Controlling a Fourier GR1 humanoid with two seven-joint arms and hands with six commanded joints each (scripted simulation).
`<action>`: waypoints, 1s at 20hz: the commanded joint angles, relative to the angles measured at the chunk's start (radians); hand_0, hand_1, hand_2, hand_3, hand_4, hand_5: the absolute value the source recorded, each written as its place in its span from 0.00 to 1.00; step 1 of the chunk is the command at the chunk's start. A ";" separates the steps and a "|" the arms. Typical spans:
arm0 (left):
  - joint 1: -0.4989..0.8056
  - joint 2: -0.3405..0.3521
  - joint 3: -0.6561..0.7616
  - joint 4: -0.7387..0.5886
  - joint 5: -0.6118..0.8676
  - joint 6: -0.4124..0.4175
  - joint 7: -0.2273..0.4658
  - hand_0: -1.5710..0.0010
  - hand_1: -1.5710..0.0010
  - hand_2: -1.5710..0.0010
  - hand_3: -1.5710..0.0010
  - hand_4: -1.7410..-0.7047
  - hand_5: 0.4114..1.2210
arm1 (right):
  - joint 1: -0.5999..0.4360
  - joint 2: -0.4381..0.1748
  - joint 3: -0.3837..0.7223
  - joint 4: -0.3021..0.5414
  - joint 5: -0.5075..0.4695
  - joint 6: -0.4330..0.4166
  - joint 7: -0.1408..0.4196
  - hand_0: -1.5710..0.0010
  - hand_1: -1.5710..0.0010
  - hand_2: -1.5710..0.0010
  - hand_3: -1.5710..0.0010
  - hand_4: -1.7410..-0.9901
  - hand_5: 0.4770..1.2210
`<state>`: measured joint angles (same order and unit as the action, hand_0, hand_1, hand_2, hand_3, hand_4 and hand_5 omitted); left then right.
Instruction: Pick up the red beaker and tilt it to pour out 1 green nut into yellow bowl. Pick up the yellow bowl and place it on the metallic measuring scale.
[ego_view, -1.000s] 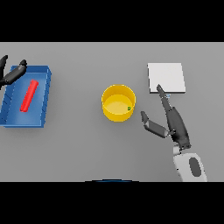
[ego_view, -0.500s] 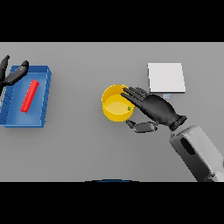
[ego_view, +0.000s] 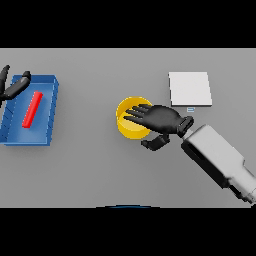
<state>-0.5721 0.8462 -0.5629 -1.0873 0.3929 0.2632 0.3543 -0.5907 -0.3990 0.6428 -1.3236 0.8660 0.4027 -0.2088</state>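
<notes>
Swung in from the table's (ego_view: 100, 175) three o'clock side since a second ago, the right hand (ego_view: 159, 118) now reaches over the bowl (ego_view: 128, 129), fingers spread and relaxed above its rim, thumb hanging low at the bowl's four o'clock, nothing held. The scale (ego_view: 190, 88) lies at the bowl's two o'clock, well apart. At nine o'clock, the tray (ego_view: 46, 130) holds the beaker (ego_view: 32, 109); the left hand (ego_view: 11, 88) idles at its corner, loosely open. Best practice: clamp the near wall between thumb and fingers, lift level.
</notes>
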 joint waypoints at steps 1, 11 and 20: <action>0.003 0.010 0.005 -0.008 0.006 -0.008 -0.005 1.00 1.00 1.00 1.00 0.98 0.34 | -0.014 -0.001 0.013 0.019 0.011 0.007 -0.006 1.00 1.00 1.00 1.00 0.69 0.30; 0.003 0.007 0.006 -0.007 0.008 -0.006 -0.008 1.00 1.00 1.00 1.00 0.99 0.34 | -0.124 0.060 0.090 0.192 0.060 0.074 -0.004 1.00 1.00 1.00 1.00 0.60 0.36; 0.012 0.027 0.022 -0.015 0.020 -0.016 -0.028 1.00 1.00 1.00 1.00 0.99 0.35 | -0.132 0.078 0.087 0.225 0.050 0.083 0.011 0.42 0.45 0.56 0.71 0.31 0.76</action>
<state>-0.5599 0.8736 -0.5412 -1.1024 0.4133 0.2479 0.3267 -0.7229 -0.3213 0.7299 -1.0986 0.9150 0.4854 -0.1987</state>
